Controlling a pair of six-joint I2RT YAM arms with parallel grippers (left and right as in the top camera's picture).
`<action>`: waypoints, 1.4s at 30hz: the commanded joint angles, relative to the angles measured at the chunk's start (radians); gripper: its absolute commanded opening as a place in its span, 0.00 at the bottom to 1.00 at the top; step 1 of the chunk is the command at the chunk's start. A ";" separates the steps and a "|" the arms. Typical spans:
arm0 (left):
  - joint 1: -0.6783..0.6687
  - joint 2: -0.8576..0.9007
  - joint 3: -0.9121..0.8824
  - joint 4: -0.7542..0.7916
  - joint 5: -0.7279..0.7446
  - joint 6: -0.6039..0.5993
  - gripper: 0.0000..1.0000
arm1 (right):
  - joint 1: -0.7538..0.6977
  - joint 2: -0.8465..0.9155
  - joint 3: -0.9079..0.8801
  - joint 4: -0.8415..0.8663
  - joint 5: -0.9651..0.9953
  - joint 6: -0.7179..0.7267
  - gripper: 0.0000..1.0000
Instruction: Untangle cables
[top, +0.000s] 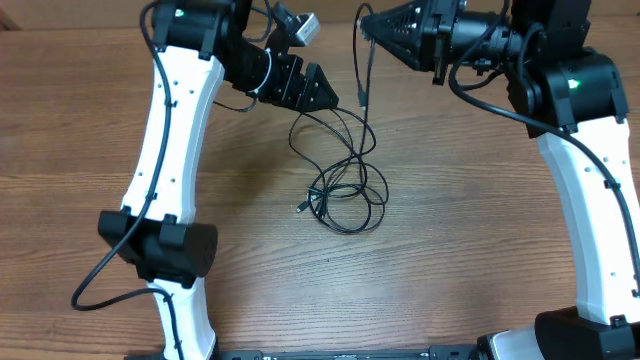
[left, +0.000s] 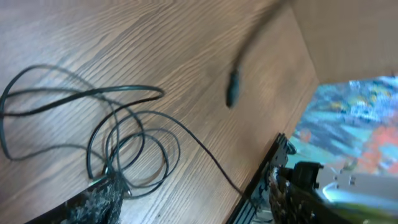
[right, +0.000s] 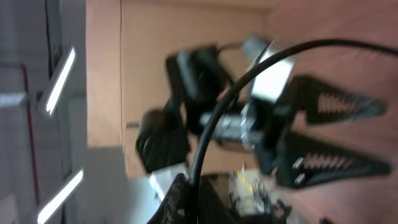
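Note:
Thin black cables (top: 345, 190) lie in tangled loops at the table's middle, with a small plug (top: 301, 208) at the left. They also show in the left wrist view (left: 124, 143). My right gripper (top: 368, 25) is shut on one cable (right: 211, 124) and holds it up at the back. Its end hangs down to a plug (top: 363, 98), which is blurred in the left wrist view (left: 232, 93). My left gripper (top: 325, 95) is open and empty above the table, just back-left of the tangle; its fingers (left: 196, 186) are spread wide. One strand runs under them.
The wooden table (top: 470, 250) fills the view. Both white arms stand at the sides, left (top: 170, 150) and right (top: 590, 200), with thicker black wires on them. A metal rail (top: 340, 354) runs along the front edge.

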 joint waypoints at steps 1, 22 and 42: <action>-0.014 -0.006 0.013 -0.029 0.117 0.190 0.76 | -0.047 0.000 0.010 0.025 0.098 0.059 0.04; -0.170 -0.005 0.012 0.200 0.194 0.147 0.65 | -0.092 0.000 0.010 0.311 0.111 0.447 0.04; -0.203 -0.005 0.012 0.148 0.196 0.147 0.24 | -0.168 0.000 0.010 0.346 0.113 0.488 0.04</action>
